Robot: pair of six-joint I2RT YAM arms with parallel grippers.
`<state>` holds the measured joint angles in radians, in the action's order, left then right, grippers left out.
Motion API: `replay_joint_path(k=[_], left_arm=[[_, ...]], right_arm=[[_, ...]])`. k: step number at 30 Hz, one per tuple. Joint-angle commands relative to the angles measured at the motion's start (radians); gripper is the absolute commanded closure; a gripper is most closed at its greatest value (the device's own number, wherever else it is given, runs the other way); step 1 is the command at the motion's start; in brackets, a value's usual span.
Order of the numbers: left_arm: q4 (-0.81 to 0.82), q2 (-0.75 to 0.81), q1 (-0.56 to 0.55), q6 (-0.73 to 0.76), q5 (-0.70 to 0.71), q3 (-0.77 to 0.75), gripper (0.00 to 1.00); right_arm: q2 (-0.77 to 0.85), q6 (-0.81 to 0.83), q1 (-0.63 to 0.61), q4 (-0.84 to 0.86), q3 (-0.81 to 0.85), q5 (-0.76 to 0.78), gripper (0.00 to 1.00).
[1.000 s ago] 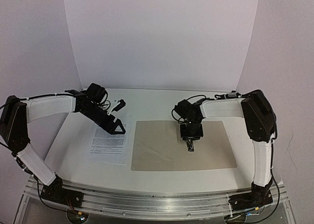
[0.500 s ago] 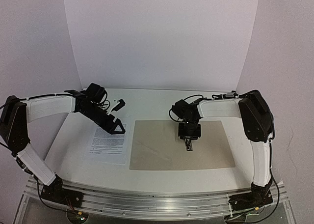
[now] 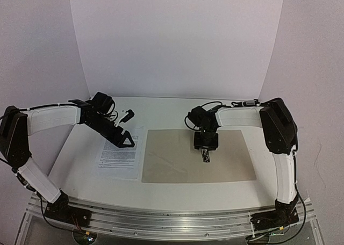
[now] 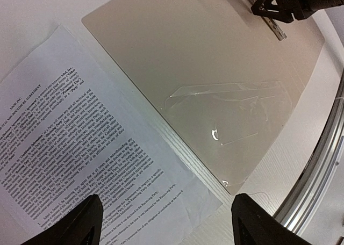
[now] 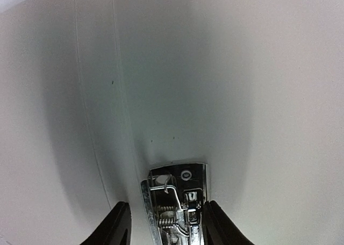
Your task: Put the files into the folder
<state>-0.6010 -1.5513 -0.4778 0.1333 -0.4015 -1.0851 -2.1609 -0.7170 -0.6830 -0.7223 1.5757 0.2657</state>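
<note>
Folder (image 3: 172,160) and right claw (image 3: 206,150) have slid left, claw straddling the clip (image 5: 174,202), grip unclear; left claw (image 4: 166,223) gapes over likely floppy files (image 4: 80,143), best pinched at an edge.

The folder (image 3: 172,167) is lying flat on the table (image 3: 177,194). The files (image 3: 117,158) are lying just left of it. The clip (image 3: 205,156) is sitting in the middle of the folder. The right gripper (image 5: 164,223) is hanging over the clip, and the left gripper (image 3: 127,141) over the files' far end.
</note>
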Motion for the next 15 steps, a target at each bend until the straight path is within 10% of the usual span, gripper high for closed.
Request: replay_joint_path(k=[1, 15], left_arm=[[-0.029, 0.045, 0.026, 0.003, 0.036, -0.011, 0.16], [-0.084, -0.057, 0.362, -0.093, 0.135, -0.009, 0.08]], right_arm=[[0.007, 0.018, 0.005, -0.017, 0.05, -0.027, 0.48], [-0.032, 0.055, -0.156, 0.095, 0.425, -0.155, 0.35]])
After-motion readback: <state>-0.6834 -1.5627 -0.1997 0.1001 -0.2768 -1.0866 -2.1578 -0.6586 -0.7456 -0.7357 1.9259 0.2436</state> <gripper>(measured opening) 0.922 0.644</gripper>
